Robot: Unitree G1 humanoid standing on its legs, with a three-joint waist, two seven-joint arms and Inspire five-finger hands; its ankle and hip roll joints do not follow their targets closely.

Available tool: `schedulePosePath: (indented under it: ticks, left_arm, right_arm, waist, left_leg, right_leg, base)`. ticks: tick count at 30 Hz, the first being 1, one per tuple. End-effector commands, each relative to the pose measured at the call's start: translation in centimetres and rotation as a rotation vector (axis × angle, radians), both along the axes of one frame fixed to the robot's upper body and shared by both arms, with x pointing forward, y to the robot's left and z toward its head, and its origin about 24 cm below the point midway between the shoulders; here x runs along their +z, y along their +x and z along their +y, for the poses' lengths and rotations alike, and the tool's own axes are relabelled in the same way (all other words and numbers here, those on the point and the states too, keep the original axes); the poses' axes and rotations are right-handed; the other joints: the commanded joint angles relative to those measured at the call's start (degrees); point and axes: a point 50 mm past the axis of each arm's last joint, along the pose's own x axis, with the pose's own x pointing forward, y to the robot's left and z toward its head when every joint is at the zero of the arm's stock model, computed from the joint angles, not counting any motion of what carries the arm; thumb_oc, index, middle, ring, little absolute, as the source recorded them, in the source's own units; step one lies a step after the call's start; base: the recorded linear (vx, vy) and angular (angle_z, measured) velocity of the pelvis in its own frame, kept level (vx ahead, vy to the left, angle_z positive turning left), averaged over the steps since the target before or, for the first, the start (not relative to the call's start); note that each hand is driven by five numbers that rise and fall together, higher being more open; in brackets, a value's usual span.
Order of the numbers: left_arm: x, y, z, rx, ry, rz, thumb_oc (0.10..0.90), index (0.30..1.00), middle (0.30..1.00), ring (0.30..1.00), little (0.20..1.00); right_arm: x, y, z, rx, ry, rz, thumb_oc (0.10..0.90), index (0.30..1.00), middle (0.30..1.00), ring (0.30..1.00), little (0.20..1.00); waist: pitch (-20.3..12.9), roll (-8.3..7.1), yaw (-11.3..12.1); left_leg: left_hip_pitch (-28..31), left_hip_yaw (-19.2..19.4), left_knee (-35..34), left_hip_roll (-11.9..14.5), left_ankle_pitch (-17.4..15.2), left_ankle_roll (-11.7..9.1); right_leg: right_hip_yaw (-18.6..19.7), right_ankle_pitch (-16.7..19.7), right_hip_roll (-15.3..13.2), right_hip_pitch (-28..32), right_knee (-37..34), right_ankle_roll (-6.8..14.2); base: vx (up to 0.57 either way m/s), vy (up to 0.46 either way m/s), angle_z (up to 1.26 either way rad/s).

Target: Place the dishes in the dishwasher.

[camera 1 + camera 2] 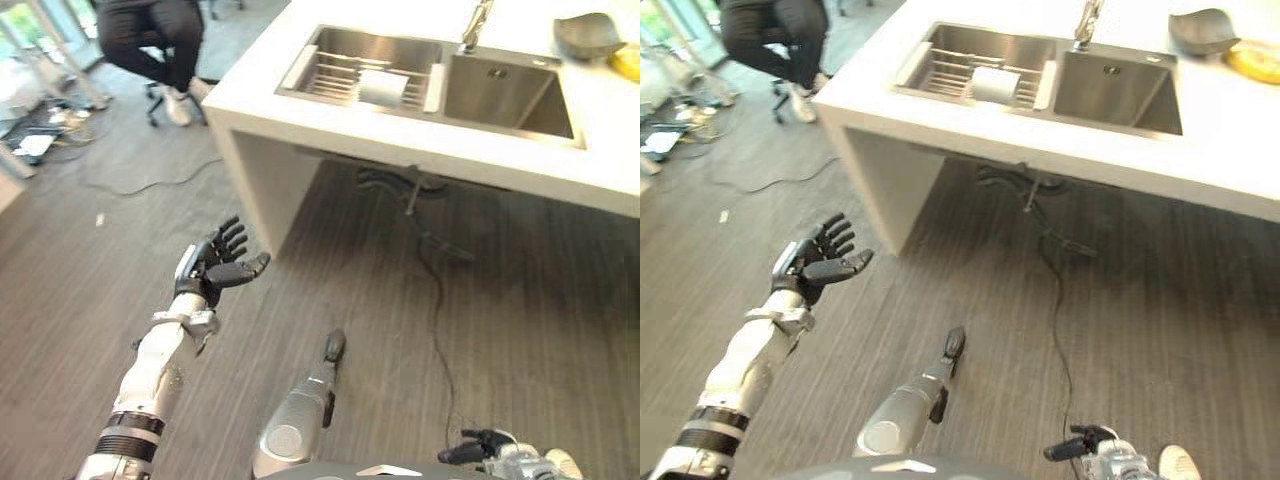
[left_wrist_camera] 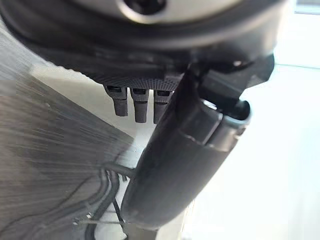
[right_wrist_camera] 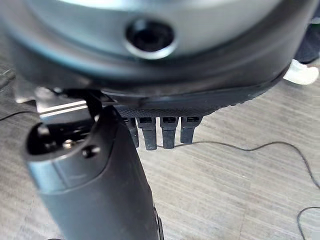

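Note:
A white cup-like dish [image 1: 384, 87] lies in the wire rack [image 1: 330, 72] of the sink's left basin. A grey bowl [image 1: 585, 35] stands on the white counter [image 1: 300, 115] at the far right, beside a yellow object [image 1: 628, 62]. My left hand [image 1: 215, 262] is raised over the floor to the left of the counter's corner, open with fingers spread and holding nothing. My right hand [image 1: 478, 444] hangs low at the lower right above the floor. Its fingers [image 3: 160, 132] are straight and empty in the right wrist view.
The sink's right basin [image 1: 510, 95] is bare, with a tap [image 1: 477, 25] behind it. A person sits on a wheeled chair [image 1: 150, 40] at the far left. Cables [image 1: 430, 240] trail over the grey floor under the counter.

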Motion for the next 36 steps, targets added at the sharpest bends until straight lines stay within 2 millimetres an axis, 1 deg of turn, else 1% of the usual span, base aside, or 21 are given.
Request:
schedulePosePath:
  ticks: [1,2,3,4,7,8,9,10,12,13,14,15,20,24,26,29,31,32,33,34,36]
  left_arm:
    - [8.9,1.1,-1.6,-0.131,0.098,-0.409,0.8,0.9,0.9,0.9,0.9]
    - [9.7,1.1,-1.8,-0.136,0.133,-0.439,0.8,0.9,0.9,0.9,0.9]
    - [9.7,1.1,-1.8,-0.136,0.133,-0.44,0.8,0.9,0.9,0.9,0.9]
    - [11.8,0.8,-2.3,-0.153,0.224,-0.527,0.8,0.9,0.9,0.9,0.9]
    - [13.5,0.4,-2.6,-0.14,0.296,-0.607,0.8,0.9,0.9,0.9,0.9]
    - [14.4,0.1,-2.8,-0.137,0.326,-0.652,0.8,0.9,0.9,0.9,0.9]
    - [15.8,-0.2,-3.3,-0.142,0.354,-0.724,0.8,0.9,0.9,0.9,0.9]
    - [16.5,-0.3,-3.5,-0.144,0.361,-0.761,0.8,0.9,0.9,0.9,0.9]
    - [16.7,-0.1,-3.6,-0.127,0.364,-0.78,0.8,0.9,0.9,0.9,0.9]
    - [16.7,-0.1,-3.6,-0.126,0.364,-0.78,0.8,0.9,0.9,0.9,0.9]
    - [16.3,0.7,-4.0,-0.136,0.376,-0.759,0.8,0.9,0.9,0.9,0.9]
    - [16.1,0.9,-4.7,-0.173,0.373,-0.748,0.8,0.9,0.9,0.9,0.9]
    - [13.6,2.6,-5.2,-0.181,0.32,-0.635,0.8,0.9,0.9,0.9,0.9]
    - [12.5,3.5,-5.2,-0.166,0.33,-0.581,0.8,0.9,0.9,0.9,0.9]
    - [11.5,3.8,-5.1,-0.154,0.35,-0.535,0.8,0.9,0.9,0.9,0.9]
    - [11.1,4.0,-5.0,-0.14,0.376,-0.516,0.8,0.9,0.9,0.9,0.9]
    - [11.3,4.2,-5.1,-0.139,0.391,-0.522,0.8,0.9,0.9,0.9,0.9]
    - [11.3,4.1,-5.0,-0.138,0.424,-0.523,0.8,0.9,0.9,0.9,0.9]
    - [11.2,4.0,-5.0,-0.139,0.424,-0.523,0.8,0.9,0.9,0.9,0.9]
    - [10.9,4.1,-4.9,-0.138,0.423,-0.506,0.8,0.9,0.9,0.9,0.9]
    - [10.7,4.4,-5.7,-0.181,0.441,-0.501,0.8,0.9,0.9,0.9,0.9]
  right_arm:
    - [-0.5,-3.2,0.3,-0.01,0.046,0.095,0.8,0.9,0.9,0.9,0.9]
    - [-0.5,-3.2,0.3,-0.011,0.05,0.096,0.8,0.9,0.9,0.9,0.9]
    - [-0.5,-3.2,0.3,-0.011,0.05,0.095,0.8,0.9,0.9,0.9,0.9]
    - [-0.4,-3.0,0.1,-0.04,0.058,0.086,0.8,0.9,0.9,0.9,0.9]
    - [-0.4,-2.8,0.1,-0.057,0.066,0.076,0.8,0.9,0.9,0.9,0.9]
    - [-0.4,-2.8,0.3,-0.058,0.076,0.072,0.8,0.9,0.9,0.9,0.9]
    - [-0.4,-2.3,0.5,-0.046,0.085,0.059,0.8,0.9,0.9,0.9,0.9]
    - [-0.4,-2.0,0.4,-0.043,0.084,0.051,0.8,0.9,0.9,0.9,0.9]
    - [-0.3,-1.9,0.2,-0.057,0.075,0.05,0.8,0.9,0.9,0.9,0.9]
    - [-0.3,-1.9,0.1,-0.058,0.075,0.05,0.8,0.9,0.9,0.9,0.9]
    - [-0.3,-2.0,0.2,-0.061,0.078,0.056,0.8,0.9,0.9,0.9,0.9]
    - [-0.4,-2.1,0.4,-0.058,0.084,0.062,0.8,0.9,0.9,0.9,0.9]
    - [-0.1,-1.8,-0.5,-0.083,0.053,0.034,0.8,0.9,0.9,0.9,0.9]
    - [0.1,-1.8,-1.0,-0.111,0.031,0.01,0.8,0.9,0.9,0.9,0.9]
    - [0.2,-1.7,-1.0,-0.128,0.03,-0.011,0.8,0.9,0.9,0.9,0.9]
    - [0.3,-1.1,-0.9,-0.085,0.022,-0.021,0.8,0.9,0.9,0.9,0.9]
    - [0.4,-1.2,-1.5,-0.093,0.003,-0.016,0.8,0.9,0.9,0.9,0.9]
    - [0.6,-1.5,-2.0,-0.108,-0.02,-0.013,0.8,0.9,0.9,0.9,0.9]
    - [0.6,-1.5,-2.0,-0.109,-0.02,-0.012,0.8,0.9,0.9,0.9,0.9]
    - [0.4,-2.3,-2.0,-0.125,-0.014,0.017,0.8,0.9,0.9,0.9,0.9]
    - [0.3,-2.5,-1.8,-0.155,-0.001,0.007,0.8,0.9,0.9,0.9,0.9]
  waist:
    - [-5.7,-2.41,0.5]
    - [-5.2,-2.56,-0.1]
    - [-5.4,-2.35,0.0]
    - [-4.1,-0.84,-1.6]
    - [-3.6,1.11,-2.8]
    - [-3.5,1.32,-3.4]
    - [-3.4,1.8,-4.2]
    - [-3.4,1.8,-4.6]
    - [-3.4,1.61,-6.1]
    - [-3.2,1.85,-6.1]
    - [-3.9,0.91,-6.4]
    - [-4.5,0.59,-6.5]
    - [-6.8,0.36,-8.6]
    - [-7.2,0.73,-9.4]
    - [-6.5,1.06,-10.1]
    - [-4.3,0.64,-9.6]
    - [-4.4,0.81,-9.5]
    - [-4.0,0.63,-9.0]
    - [-4.0,0.55,-9.0]
    - [-5.0,2.19,-9.4]
    - [-6.5,2.72,-10.2]
  left_leg:
    - [6.4,1.3,-2.0,2.3,-1.9,-2.1]
    - [7.1,1.2,-1.0,2.2,-3.3,-1.2]
    - [6.8,1.3,-0.8,2.5,-3.3,-1.3]
    - [8.6,0.1,1.2,3.1,-5.9,0.3]
    - [11.0,-1.0,1.2,3.9,-7.4,1.0]
    - [12.7,-1.7,0.5,3.6,-8.1,1.0]
    - [14.7,-3.1,0.3,3.6,-9.5,0.3]
    - [15.4,-3.8,0.5,3.5,-10.1,-0.5]
    - [17.8,-6.0,-0.4,3.4,-11.9,-1.9]
    - [18.3,-6.1,-0.5,3.6,-12.1,-1.9]
    - [20.3,-6.4,-1.9,3.8,-12.9,-3.0]
    - [20.7,-6.2,-2.5,4.0,-13.0,-3.3]
    - [22.0,-8.1,-2.7,6.3,-13.5,-5.8]
    - [21.7,-8.9,-0.5,7.8,-14.4,-7.1]
    - [19.9,-9.0,7.5,8.1,-15.8,-7.9]
    - [13.5,-9.9,19.9,6.3,-12.6,-8.1]
    - [11.5,-9.4,14.3,8.7,-13.3,-7.9]
    - [8.7,-8.2,12.4,9.7,-10.4,-8.3]
    - [8.8,-8.2,12.2,9.7,-10.3,-8.3]
    - [12.1,-6.7,5.3,12.1,-10.5,-8.1]
    - [14.8,-5.6,0.2,12.3,-9.3,-8.5]
  right_leg:
    - [-3.4,4.3,-6.3,-12.6,17.2,9.8]
    - [-3.1,8.5,-6.9,-15.1,23.7,11.5]
    - [-3.0,8.8,-6.6,-15.4,23.6,11.5]
    - [-2.8,14.6,-6.3,-20.9,35.6,13.0]
    - [-4.8,14.6,-7.9,-26.3,42.1,12.8]
    - [-6.7,12.7,-10.2,-27.3,39.7,11.7]
    - [-9.1,8.7,-12.9,-28.4,30.6,9.7]
    - [-8.7,7.8,-14.1,-29.5,24.3,9.4]
    - [-6.1,9.9,-15.0,-30.2,12.3,10.2]
    - [-6.4,10.2,-14.8,-29.3,11.3,10.2]
    - [-5.1,12.7,-15.3,-28.1,7.8,11.6]
    - [-5.9,13.0,-15.5,-27.1,6.4,11.5]
    - [-8.5,13.4,-14.1,-23.4,2.8,10.4]
    - [-9.6,11.5,-13.1,-22.1,3.3,9.3]
    - [-10.1,8.8,-12.1,-20.7,4.7,7.6]
    - [-8.9,7.9,-11.8,-19.3,4.8,6.3]
    - [-8.3,6.9,-12.1,-18.5,3.7,7.3]
    - [-8.5,6.8,-12.4,-17.0,2.9,7.7]
    - [-8.5,6.8,-12.5,-16.9,2.7,7.7]
    - [-7.5,6.0,-12.1,-18.0,4.1,8.2]
    - [-7.6,7.0,-13.3,-18.7,4.1,9.1]
  base:
    - [0.32,0.071,-0.92]
    - [0.31,0.071,-0.83]
    - [0.19,0.095,-0.57]
    - [0.16,0.092,-0.34]
    - [0.16,0.063,0.3]
    - [0.38,-0.017,0.34]
    - [0.39,-0.121,0.42]
    - [0.42,-0.222,0.55]
    - [0.28,-0.179,0.58]
    - [0.29,-0.182,0.85]
    - [0.25,-0.168,0.86]
    - [0.32,-0.238,0.84]
    - [0.2,-0.15,0.47]
    - [0.12,-0.128,0.32]
    - [0.15,-0.16,0.31]
    - [0.0,-0.037,-0.21]
    - [0.08,0.089,-0.07]
    - [0.09,0.062,-0.11]
    - [0.1,0.146,-0.02]
    - [0.09,0.192,-0.06]
    - [0.1,0.235,-0.28]
